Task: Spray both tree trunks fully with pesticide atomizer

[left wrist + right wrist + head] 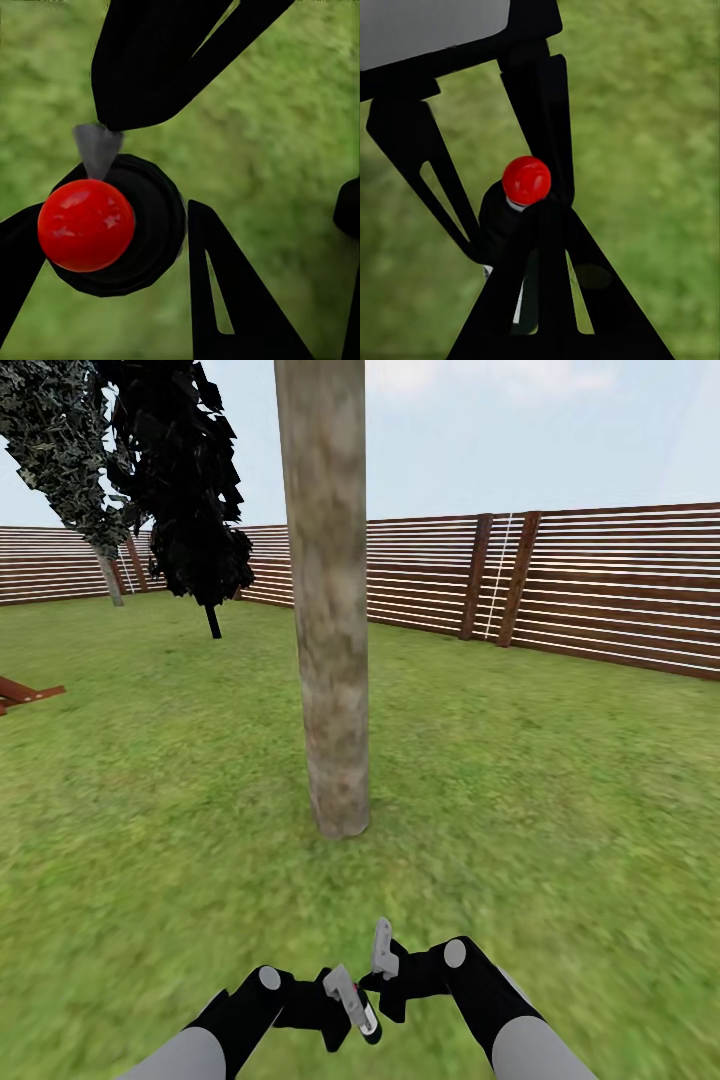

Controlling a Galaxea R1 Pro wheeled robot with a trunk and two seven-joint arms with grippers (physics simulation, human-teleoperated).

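Your left gripper (340, 1010) has its jaws closed around the pesticide atomizer (355, 1002); its red cap (85, 224) is plain in the wrist views. The right gripper (385, 972) is closed. The tree trunk (328, 600) stands just ahead on the grass (560, 780), its crown cut off above.

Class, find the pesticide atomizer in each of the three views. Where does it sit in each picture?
Head view: the pesticide atomizer is low at centre, held in the left gripper.
Left wrist view: left of centre, its red cap facing the camera.
Right wrist view: near the centre, red cap showing.
Shared landmark: the green lawn behind it.
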